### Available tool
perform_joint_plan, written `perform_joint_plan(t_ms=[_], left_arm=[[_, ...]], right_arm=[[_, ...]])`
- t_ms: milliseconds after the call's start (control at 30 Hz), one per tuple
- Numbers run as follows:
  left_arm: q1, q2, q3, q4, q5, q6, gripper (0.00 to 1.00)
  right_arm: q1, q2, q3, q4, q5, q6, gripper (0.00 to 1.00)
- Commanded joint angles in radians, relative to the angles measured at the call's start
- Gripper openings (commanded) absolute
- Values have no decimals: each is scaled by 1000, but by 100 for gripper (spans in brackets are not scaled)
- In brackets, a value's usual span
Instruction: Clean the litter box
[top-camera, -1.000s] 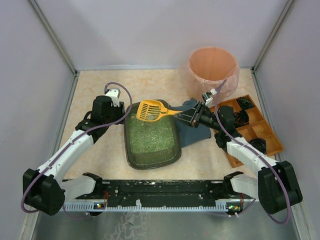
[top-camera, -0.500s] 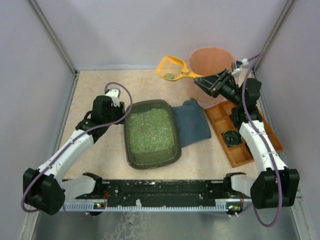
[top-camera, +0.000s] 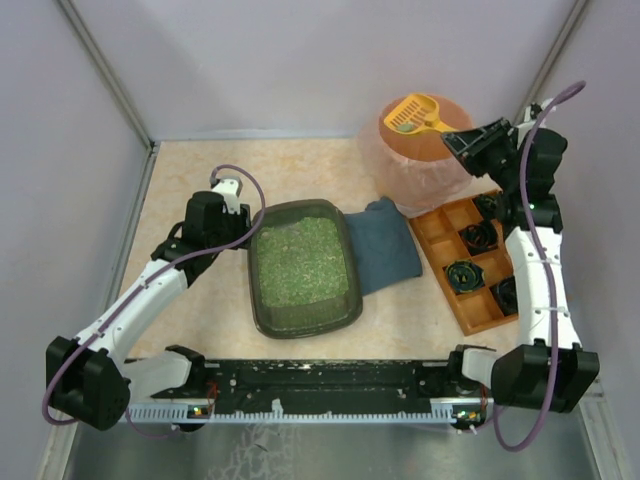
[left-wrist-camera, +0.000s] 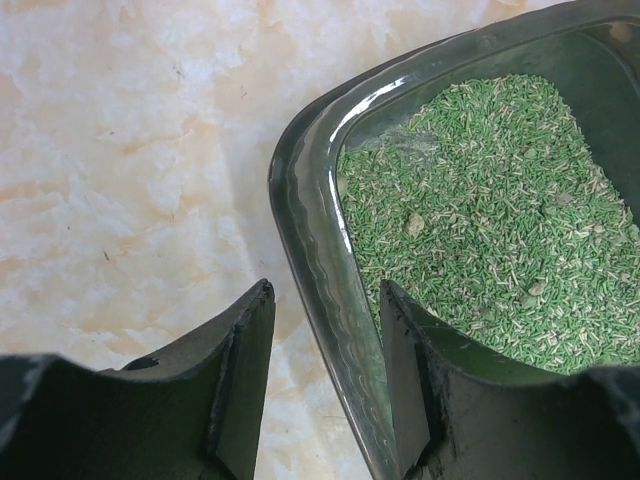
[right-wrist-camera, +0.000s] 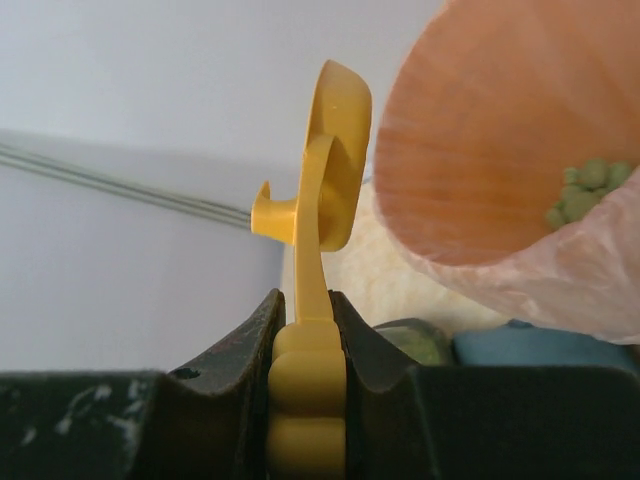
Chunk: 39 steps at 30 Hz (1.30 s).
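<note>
The litter box (top-camera: 303, 328), a dark tray of green litter, lies mid-table. In the left wrist view its rim (left-wrist-camera: 310, 200) runs between my jaws. My left gripper (top-camera: 243, 222) (left-wrist-camera: 325, 300) is part open over that rim at the box's far left corner, one finger outside and one inside. My right gripper (top-camera: 457, 138) (right-wrist-camera: 305, 300) is shut on the handle of a yellow scoop (top-camera: 412, 113) (right-wrist-camera: 335, 150). It holds the scoop high over the rim of the pink-lined bin (top-camera: 425, 175) (right-wrist-camera: 480, 130). Green clumps (right-wrist-camera: 585, 190) lie inside the bin.
A blue cloth (top-camera: 385, 250) lies just right of the litter box. An orange compartmented tray (top-camera: 470, 320) with black parts stands at the right, under my right arm. Grey walls enclose the table on three sides.
My right gripper has carried the scoop from over the litter box's far end up and right to above the bin. The left arm and litter box have not moved.
</note>
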Motion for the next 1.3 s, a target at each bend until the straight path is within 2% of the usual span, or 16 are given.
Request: perform_joint_plan(t_ms=[0, 300, 567, 667, 867, 1033, 1267], left_arm=[[-2, 0, 23, -2, 15, 1, 53], [-2, 2, 27, -6, 15, 2, 53], [-3, 8, 30, -8, 18, 3, 53], [-3, 7, 29, -10, 14, 3, 54], [-3, 11, 30, -10, 18, 5, 54], [-3, 12, 30, -10, 15, 4, 54], [-3, 18, 31, -12, 15, 5, 54]], right_arm=[[-4, 15, 137, -188, 172, -221, 0], [10, 106, 320, -401, 349, -484, 0], [217, 257, 592, -602, 626, -781, 0], [256, 287, 652, -632, 724, -844, 0], [288, 297, 684, -638, 818, -919, 0], [289, 278, 693, -626, 778, -916, 0], [292, 125, 589, -481, 543, -789, 0]])
